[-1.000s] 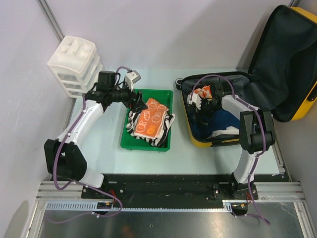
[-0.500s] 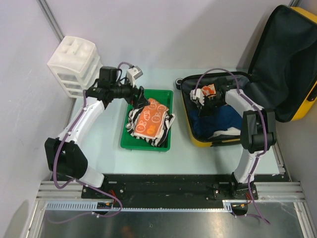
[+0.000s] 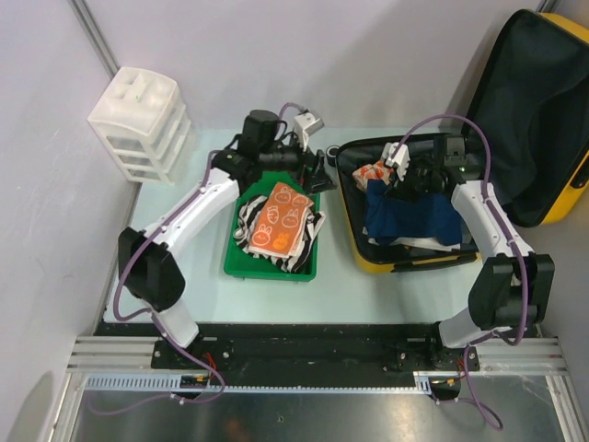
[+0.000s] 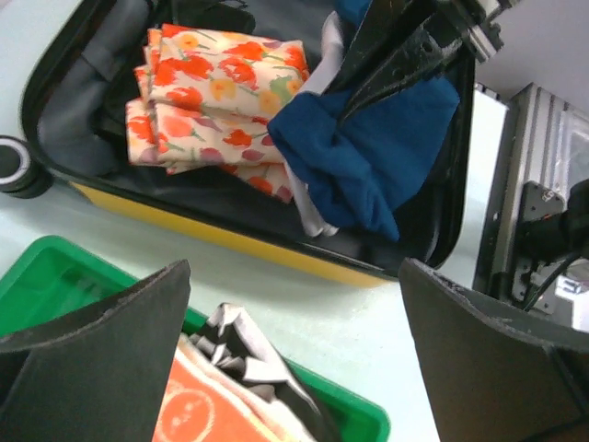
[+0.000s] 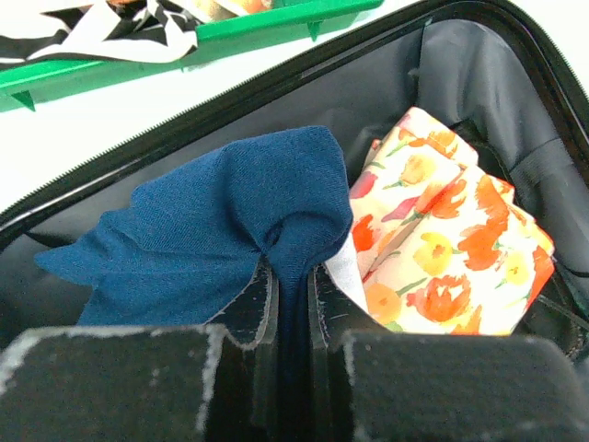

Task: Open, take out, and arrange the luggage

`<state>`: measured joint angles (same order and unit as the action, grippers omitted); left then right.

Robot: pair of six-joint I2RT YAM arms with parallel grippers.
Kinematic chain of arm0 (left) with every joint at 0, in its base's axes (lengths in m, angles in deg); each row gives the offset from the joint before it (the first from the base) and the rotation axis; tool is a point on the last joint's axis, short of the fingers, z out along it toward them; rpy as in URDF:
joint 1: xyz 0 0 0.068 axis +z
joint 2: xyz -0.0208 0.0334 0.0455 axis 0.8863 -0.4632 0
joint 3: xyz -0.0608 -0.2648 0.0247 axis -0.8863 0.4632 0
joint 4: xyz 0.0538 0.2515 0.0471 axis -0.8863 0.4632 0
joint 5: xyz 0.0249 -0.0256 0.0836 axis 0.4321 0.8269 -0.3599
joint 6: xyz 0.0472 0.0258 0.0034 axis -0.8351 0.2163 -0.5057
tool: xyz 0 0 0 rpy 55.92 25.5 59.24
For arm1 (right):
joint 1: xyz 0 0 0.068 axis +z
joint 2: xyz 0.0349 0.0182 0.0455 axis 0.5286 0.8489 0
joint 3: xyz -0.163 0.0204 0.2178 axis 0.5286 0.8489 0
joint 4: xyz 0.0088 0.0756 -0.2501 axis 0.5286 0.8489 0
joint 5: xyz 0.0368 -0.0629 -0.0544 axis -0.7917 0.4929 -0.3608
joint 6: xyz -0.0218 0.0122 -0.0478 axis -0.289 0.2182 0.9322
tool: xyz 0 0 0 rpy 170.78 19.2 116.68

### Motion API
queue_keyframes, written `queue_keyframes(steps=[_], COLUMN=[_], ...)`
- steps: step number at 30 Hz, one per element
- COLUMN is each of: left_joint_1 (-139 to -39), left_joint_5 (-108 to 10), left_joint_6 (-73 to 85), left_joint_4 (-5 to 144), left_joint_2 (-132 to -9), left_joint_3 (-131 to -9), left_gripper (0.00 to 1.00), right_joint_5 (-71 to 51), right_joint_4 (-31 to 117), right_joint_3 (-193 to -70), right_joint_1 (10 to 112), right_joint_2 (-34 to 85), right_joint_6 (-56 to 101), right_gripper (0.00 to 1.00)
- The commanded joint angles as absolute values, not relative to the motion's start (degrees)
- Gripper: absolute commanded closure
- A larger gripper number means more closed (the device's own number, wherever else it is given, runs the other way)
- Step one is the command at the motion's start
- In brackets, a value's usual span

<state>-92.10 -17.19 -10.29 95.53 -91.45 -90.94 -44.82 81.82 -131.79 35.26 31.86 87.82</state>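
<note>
The yellow luggage (image 3: pixel 402 264) lies open at the right, its black-lined lid (image 3: pixel 534 101) standing up behind. Inside are a folded floral cloth (image 3: pixel 374 172) and a blue garment (image 3: pixel 414 216). My right gripper (image 5: pixel 294 269) is shut on a bunched fold of the blue garment (image 5: pixel 221 216), holding it up beside the floral cloth (image 5: pixel 442 249). My left gripper (image 4: pixel 294 276) hangs open and empty above the far right corner of the green tray (image 4: pixel 55 276), facing the luggage (image 4: pixel 230 235). In the left wrist view the blue garment (image 4: pixel 368 157) hangs from the right gripper.
The green tray (image 3: pixel 241 269) in the middle holds an orange printed cloth (image 3: pixel 281 221) on a black-and-white striped one. A white drawer unit (image 3: pixel 138 120) stands at the back left. A black wheel (image 4: pixel 17 166) sticks out at the luggage's far left corner.
My right gripper closed on the blue garment and raised it inside the luggage. My left arm swung right, from the tray's left side to its far right corner, staying open.
</note>
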Motion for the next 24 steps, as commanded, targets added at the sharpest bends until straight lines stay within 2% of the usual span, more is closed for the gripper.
queue_keyframes(steps=[1,6,12,18,20,21,23,24], left_joint_1=[-96.2,-100.7,-103.3,-103.6,-103.9,-103.9,-103.9,-103.9], left_joint_5=[-20.3,-20.6,-23.5,-20.8,-20.6,-20.4,-19.8,-19.3], left_joint_6=[7.9,12.5,14.4,12.6,13.0,13.4,14.7,15.3], left_joint_4=[77.2,58.8,55.3,51.6,51.5,51.4,50.9,49.8], left_joint_2=[-92.5,-92.4,-99.9,-106.8,-108.2,-108.6,-109.0,-108.9], left_joint_3=[-87.8,-79.6,-80.1,-84.0,-85.4,-85.8,-86.1,-86.0], left_gripper=[0.00,0.00,0.00,0.01,0.07,0.17,0.27,0.39], right_joint_5=[-48.0,-48.2,-49.1,-50.5,-50.6,-50.6,-50.2,-50.1], right_joint_4=[72.7,68.0,68.3,68.9,68.9,68.9,69.0,69.2], right_joint_3=[-129.6,-127.5,-126.6,-126.2,-126.2,-126.2,-126.1,-126.1], right_joint_1=[35.2,35.0,34.5,34.2,34.2,34.2,34.1,34.2], right_joint_2=[26.7,23.4,21.8,22.1,22.0,22.2,22.4,22.5], right_joint_6=[81.1,77.1,76.9,77.6,77.8,77.8,78.2,78.4], right_gripper=[1.00,1.00,1.00,1.00,1.00,1.00,1.00,1.00])
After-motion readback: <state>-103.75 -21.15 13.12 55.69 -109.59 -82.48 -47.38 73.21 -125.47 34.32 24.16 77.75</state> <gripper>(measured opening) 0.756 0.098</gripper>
